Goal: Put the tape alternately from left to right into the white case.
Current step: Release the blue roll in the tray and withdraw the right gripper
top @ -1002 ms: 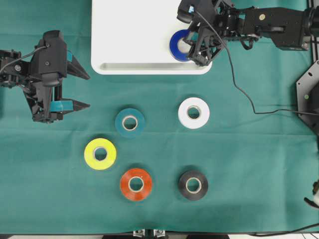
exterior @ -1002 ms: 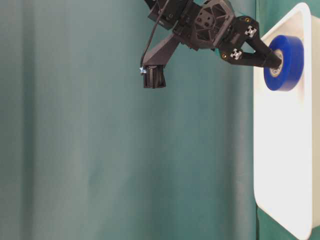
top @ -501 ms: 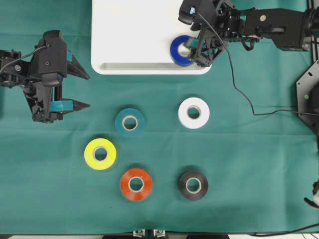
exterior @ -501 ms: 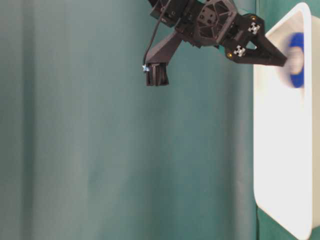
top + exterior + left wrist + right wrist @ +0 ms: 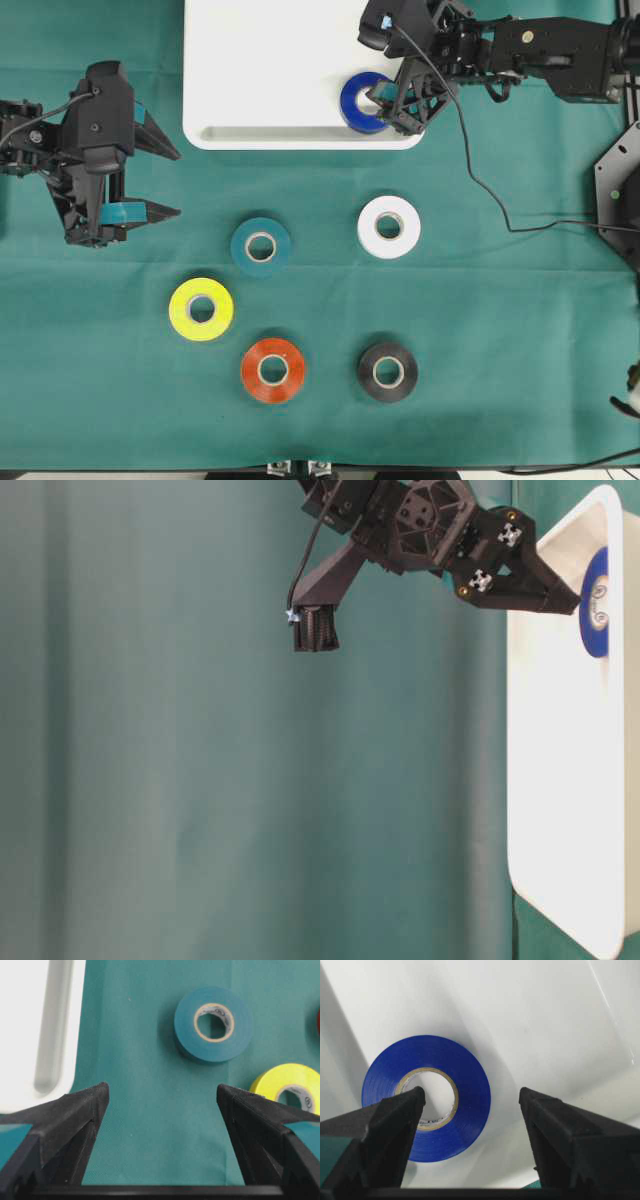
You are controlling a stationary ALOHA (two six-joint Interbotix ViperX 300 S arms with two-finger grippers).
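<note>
The blue tape [image 5: 350,103] [image 5: 470,1080] [image 5: 597,630] lies flat in the near right corner of the white case [image 5: 270,60] [image 5: 560,780] [image 5: 535,1020]. My right gripper [image 5: 398,108] [image 5: 472,1094] [image 5: 560,595] hovers open just over it, one finger above the roll's core, holding nothing. On the cloth lie the teal tape [image 5: 243,246] [image 5: 235,1035], yellow [image 5: 180,310] [image 5: 280,1077], white [image 5: 370,228], red-orange [image 5: 250,370] and black [image 5: 368,372] rolls. My left gripper [image 5: 175,183] [image 5: 161,1090] is open and empty, left of the teal roll.
The case's near rim [image 5: 30,1035] lies beside my left gripper. A black cable [image 5: 480,185] trails from the right arm across the cloth. A metal bracket [image 5: 615,190] stands at the right edge.
My right gripper opened and let go of the blue roll, which dropped from tilted to flat in the case. The left arm has not moved.
</note>
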